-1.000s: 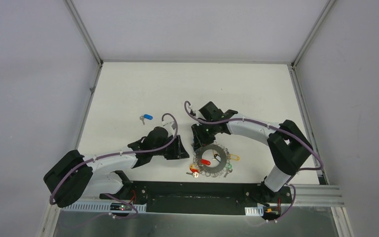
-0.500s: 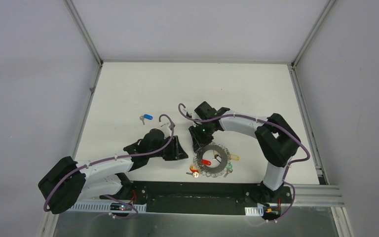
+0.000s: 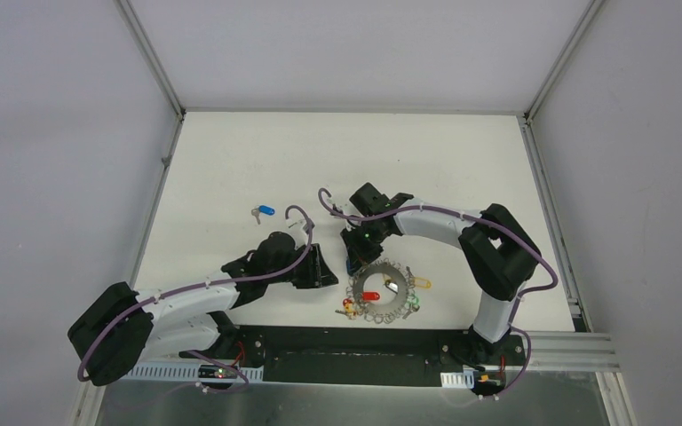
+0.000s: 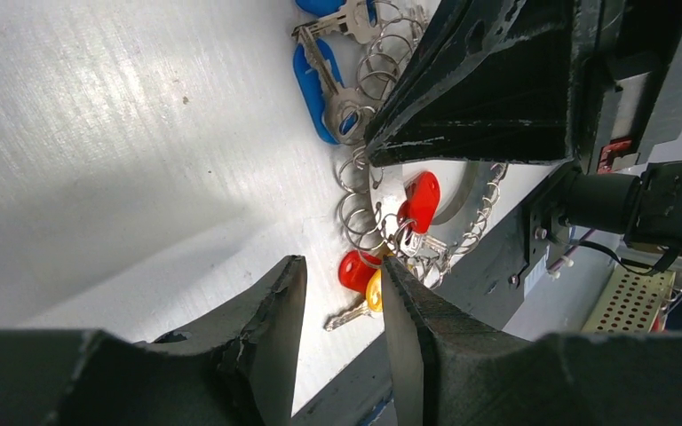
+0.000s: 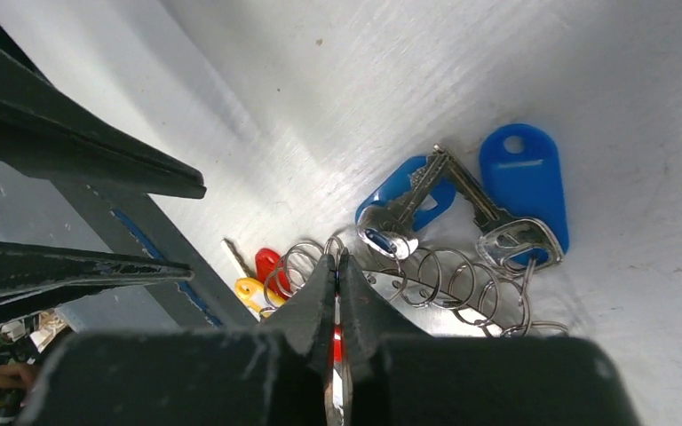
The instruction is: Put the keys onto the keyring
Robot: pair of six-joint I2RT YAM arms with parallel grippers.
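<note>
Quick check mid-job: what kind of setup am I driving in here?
Likely a lab robot test cell: a white table, grey wall panels on aluminium frame posts, and the left arm and right arm bolted to a black base rail.

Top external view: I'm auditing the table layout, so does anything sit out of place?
Yes. One blue-tagged key lies alone on the table, well apart to the left of the keyring, where the other tagged keys cluster. Nothing looks spilled or damaged.
</note>
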